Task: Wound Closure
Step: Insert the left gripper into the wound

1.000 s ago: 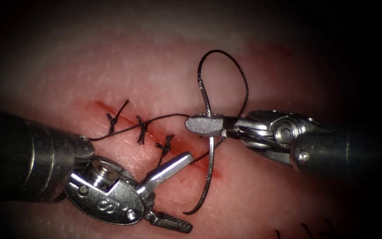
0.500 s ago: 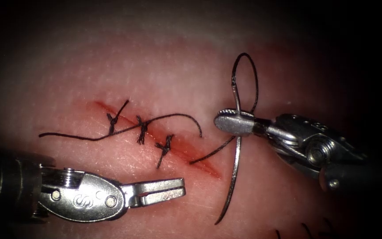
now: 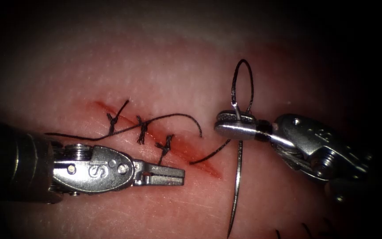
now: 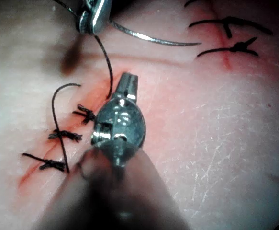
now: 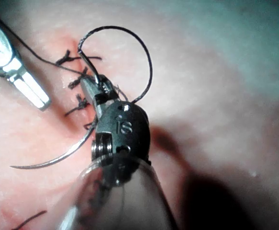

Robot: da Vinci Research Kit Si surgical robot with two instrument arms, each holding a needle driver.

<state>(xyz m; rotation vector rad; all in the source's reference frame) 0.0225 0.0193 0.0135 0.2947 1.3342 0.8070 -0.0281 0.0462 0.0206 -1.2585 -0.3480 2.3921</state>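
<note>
On the tissue (image 3: 164, 75) the cut (image 3: 200, 161) runs slantwise, with three knotted stitches (image 3: 142, 131) across its upper part. My right tool (image 3: 220, 129) is shut on the curved needle (image 3: 237, 186) close to its thread end. The needle hangs free over the tissue on the cut's right, its point toward the near edge. Thread (image 3: 213, 152) loops above the jaws and runs down into the cut's lower end. My left tool (image 3: 182, 176) lies shut and holds nothing, just left of the cut below the third stitch. The right wrist view shows the needle (image 5: 53, 158) and the thread loop (image 5: 134, 38).
A loose thread tail (image 3: 76, 135) trails left from the stitches, and another curls beside the cut (image 3: 195, 121). Older dark stitches (image 4: 230, 36) sit on another red line in the left wrist view. Their ends (image 3: 306, 230) show at the near right edge.
The left tool's jaws went from wide open to shut, with nothing in them, and its tip stayed close by the cut. The right tool carried the needle to the right; the thread loop narrowed.
</note>
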